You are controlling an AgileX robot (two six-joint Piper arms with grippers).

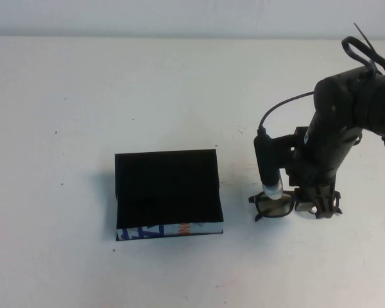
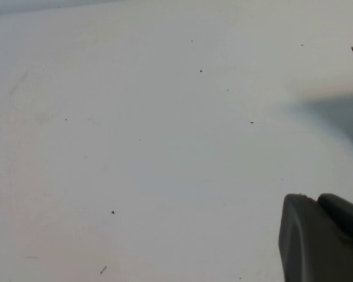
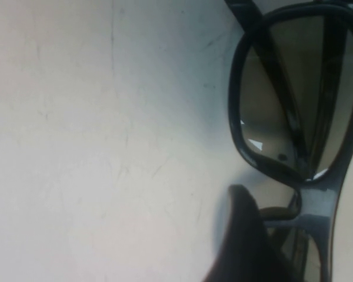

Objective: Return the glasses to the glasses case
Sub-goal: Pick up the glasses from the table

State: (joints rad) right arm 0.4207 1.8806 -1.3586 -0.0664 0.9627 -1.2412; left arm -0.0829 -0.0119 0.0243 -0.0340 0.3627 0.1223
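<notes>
Glasses (image 1: 274,206) lie on the white table (image 1: 83,128) just right of the open glasses case (image 1: 167,192) in the high view, with the right gripper (image 1: 317,206) part open over their middle; the left wrist view shows bare table and a corner of the left gripper (image 2: 320,238), its state untellable; the right wrist view has one finger (image 3: 247,247) beside the frame's bridge.
</notes>
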